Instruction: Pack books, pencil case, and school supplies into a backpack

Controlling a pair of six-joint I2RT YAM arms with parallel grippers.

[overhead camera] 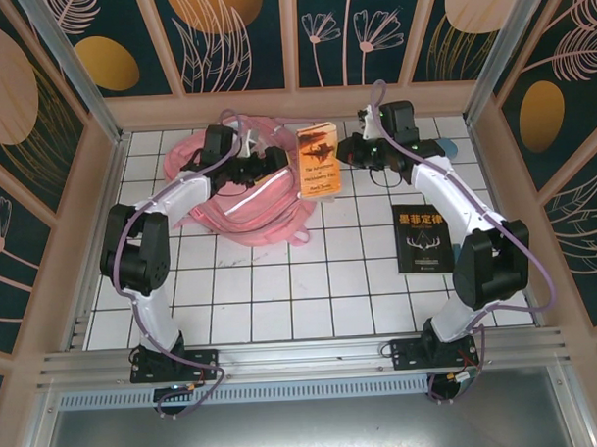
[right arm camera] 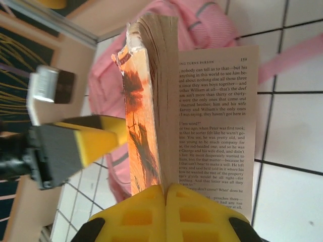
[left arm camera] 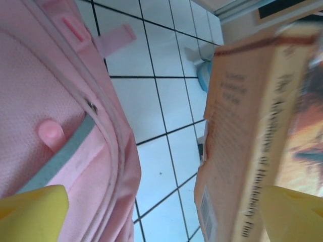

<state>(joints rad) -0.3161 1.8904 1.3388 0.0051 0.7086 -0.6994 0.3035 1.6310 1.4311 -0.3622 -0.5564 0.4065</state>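
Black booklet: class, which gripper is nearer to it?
Right. The right gripper is beyond the black booklet, toward the back wall, shut on the orange book. The left gripper, open, is farther left, at the pink backpack's edge.

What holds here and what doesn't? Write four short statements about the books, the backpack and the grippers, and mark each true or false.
1. The right gripper is shut on the orange book. True.
2. The left gripper grips the backpack. False: its jaws stand wide open, with the backpack to one side and the orange book to the other.
3. The black booklet lies flat on the table. True.
4. The orange book is inside the backpack. False: it is outside, held beside the backpack.
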